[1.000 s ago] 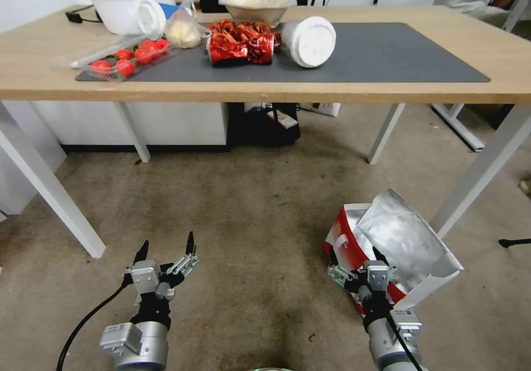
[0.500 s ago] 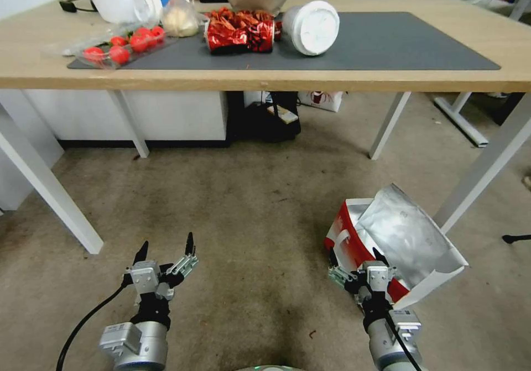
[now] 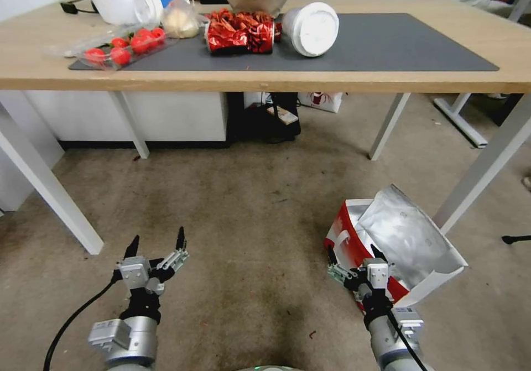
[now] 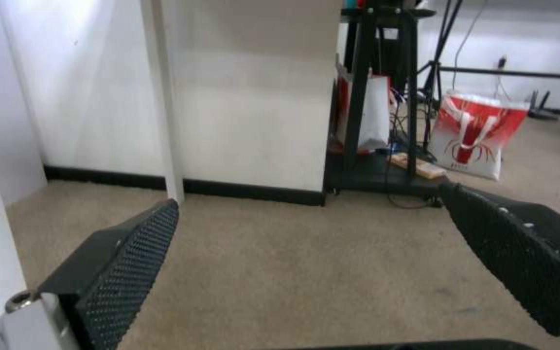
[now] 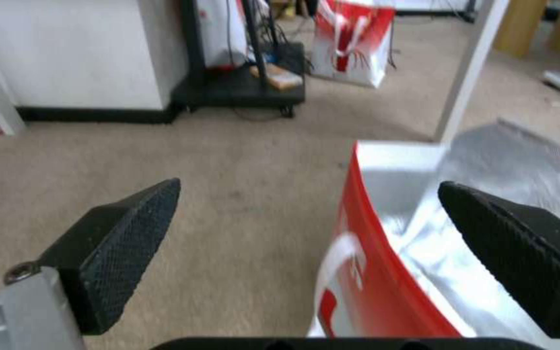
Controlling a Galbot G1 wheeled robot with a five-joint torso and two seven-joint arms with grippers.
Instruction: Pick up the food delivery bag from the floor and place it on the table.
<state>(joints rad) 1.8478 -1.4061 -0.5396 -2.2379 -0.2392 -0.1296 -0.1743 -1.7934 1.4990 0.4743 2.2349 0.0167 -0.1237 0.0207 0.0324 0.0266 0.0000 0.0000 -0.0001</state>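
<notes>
Head view: the bag (image 3: pixel 395 238) stands upright on the floor at lower right, red side, white handle, foil lining agape.
The right gripper (image 3: pixel 354 257), fingers spread, straddles its near red wall; the left gripper (image 3: pixel 156 243), spread too, hovers lower left.

Even, diffuse indoor light fills the room, bright on the pale walls and the bench (image 3: pixel 387 81) top, which throws only a faint, soft-edged shadow on the carpet beneath. The silver foil lining of the food delivery bag (image 3: pixel 398 238) catches a dull sheen rather than hard glare. The head view bows straight lines outward near its edges, splaying the bench legs. Both wrist views are soft: the background blurs, and the near bag in the right wrist view (image 5: pixel 384 272) smears out of focus.
</notes>
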